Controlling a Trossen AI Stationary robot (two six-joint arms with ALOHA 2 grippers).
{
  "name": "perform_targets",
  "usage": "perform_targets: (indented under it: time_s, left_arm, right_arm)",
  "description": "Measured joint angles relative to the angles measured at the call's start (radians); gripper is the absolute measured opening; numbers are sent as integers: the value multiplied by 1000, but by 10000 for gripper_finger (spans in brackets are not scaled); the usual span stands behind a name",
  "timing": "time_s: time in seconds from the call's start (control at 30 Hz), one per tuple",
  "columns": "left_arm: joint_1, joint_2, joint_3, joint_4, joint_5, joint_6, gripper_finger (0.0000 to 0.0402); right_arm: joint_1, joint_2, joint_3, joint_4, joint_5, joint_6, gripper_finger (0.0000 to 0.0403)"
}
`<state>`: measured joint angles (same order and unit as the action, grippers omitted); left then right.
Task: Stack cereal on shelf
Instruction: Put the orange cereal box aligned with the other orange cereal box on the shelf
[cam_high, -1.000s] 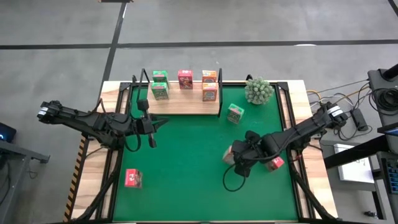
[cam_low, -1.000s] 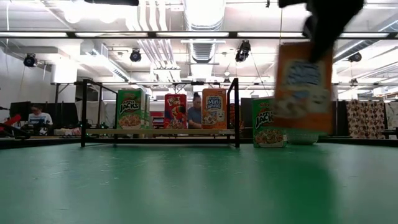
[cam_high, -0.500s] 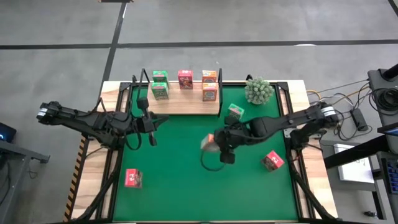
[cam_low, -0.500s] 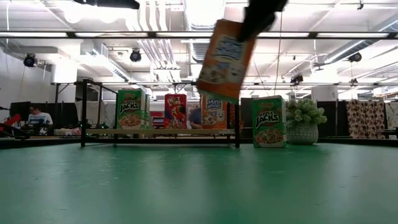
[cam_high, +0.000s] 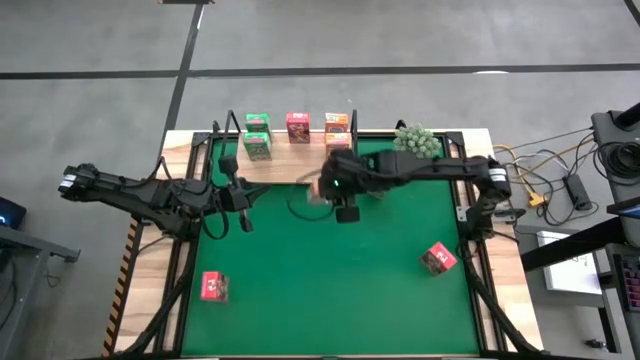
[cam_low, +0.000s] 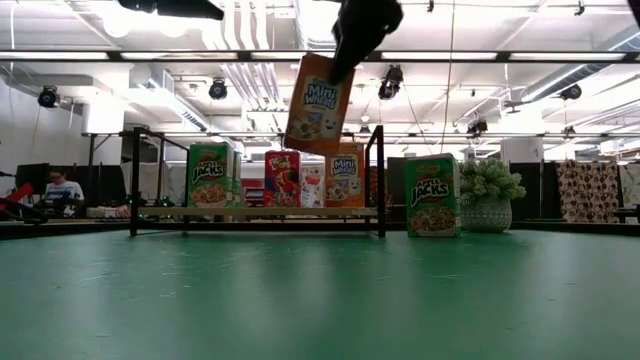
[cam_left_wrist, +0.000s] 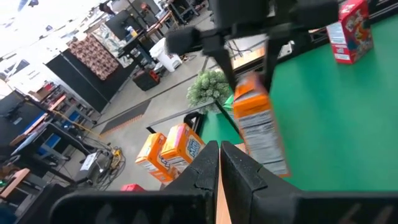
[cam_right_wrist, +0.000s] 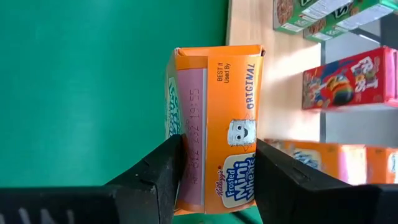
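My right gripper (cam_high: 330, 188) is shut on an orange cereal box (cam_low: 318, 105), which it holds in the air just in front of the shelf (cam_high: 300, 165). On the wooden shelf stand two green boxes (cam_high: 257, 135), a red one (cam_high: 298, 127) and orange ones (cam_high: 337, 123). One green box (cam_low: 432, 195) stands on the mat to the right of the shelf. Two red boxes (cam_high: 438, 258) (cam_high: 213, 287) lie on the mat nearer the front. My left gripper (cam_high: 240, 205) is shut with nothing in it and hovers at the left of the mat. My right gripper pinches the orange box between its two fingers (cam_right_wrist: 158, 174), on two opposite faces near its upper end (cam_right_wrist: 193, 155). The fingers slant down from above. The box hangs tilted below them (cam_low: 312, 125), printed front toward the near edge, clear of mat and shelf.
A small green plant (cam_high: 415, 140) in a pot stands at the shelf's right end, under my right arm. Black wire brackets (cam_low: 378, 180) rise at both ends of the shelf. The green mat (cam_high: 330, 290) lies bare in front of it.
My right gripper has gone from the mat's right side toward the far left, up to the shelf front, rising and rolling. The orange box has travelled with it, lifted clear, and now hangs tilted before the shelf.
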<state>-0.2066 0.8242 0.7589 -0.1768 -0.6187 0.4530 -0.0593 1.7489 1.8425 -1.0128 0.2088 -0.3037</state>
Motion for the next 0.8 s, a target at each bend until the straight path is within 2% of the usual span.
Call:
perform_targets:
  time_s: [0.2, 0.37, 0.8]
  left_arm:
    - [0, -1, 0, -2, -1, -1, 0]
    - [0, -2, 0, -2, -1, 3, 0]
    - [1, -7, -1, 5, -3, 36, 0]
  right_arm:
    - [-122, 71, 109, -63, -83, -108, 157]
    - [-203, 112, 136, -86, -163, -128, 153]
    - [-257, 139, 132, -121, -159, -161, 151]
